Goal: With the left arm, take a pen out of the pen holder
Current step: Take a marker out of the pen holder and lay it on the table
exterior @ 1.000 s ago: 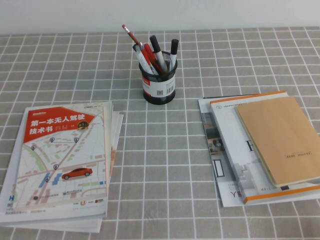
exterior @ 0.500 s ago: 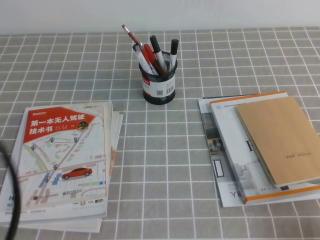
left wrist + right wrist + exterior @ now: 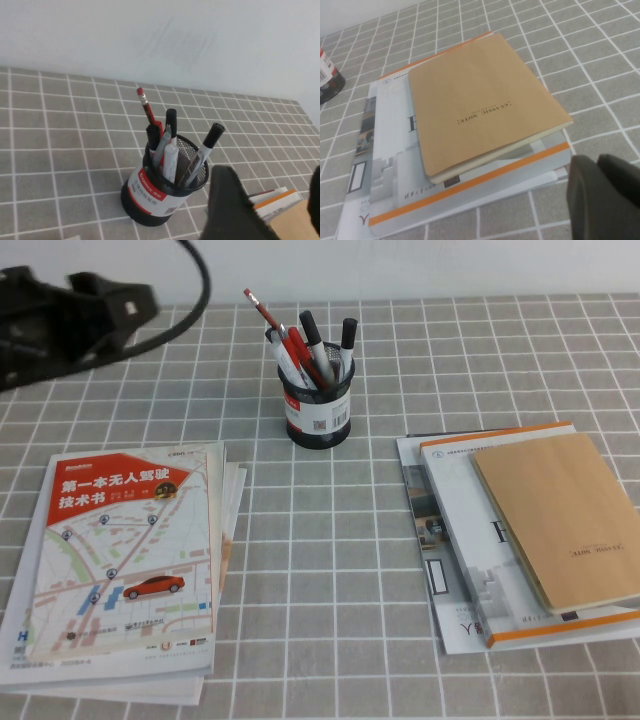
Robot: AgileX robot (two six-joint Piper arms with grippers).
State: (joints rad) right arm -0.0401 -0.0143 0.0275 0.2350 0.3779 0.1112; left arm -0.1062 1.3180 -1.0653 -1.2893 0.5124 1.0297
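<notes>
Approach phase of the pen extraction, as judged from the layout. The left hand (image 3: 105, 302) hangs over the far left part of the counter (image 3: 330, 570), well apart from the pen holder (image 3: 317, 410). In its wrist view its fingers (image 3: 232, 210) stand spread with nothing between them, and the holder lies ahead of and below them. The holder, a black mesh cup, stands upright at the far middle of the counter, between a map-covered booklet stack (image 3: 120, 550) and a book pile topped by a tan notebook (image 3: 560, 520). All pens sit inside it: a red pencil (image 3: 262, 308) leans out highest toward the robot's left, beside red pens and black-capped markers (image 3: 347, 335). The next move probably calls for carrying the spread hand over the cup, straddling one shaft (the pencil looks the most isolated), closing, then lifting along the shaft so the cup does not tip. The right hand (image 3: 596, 161), pressed together and empty, rests near the notebook pile, apparently parked.
</notes>
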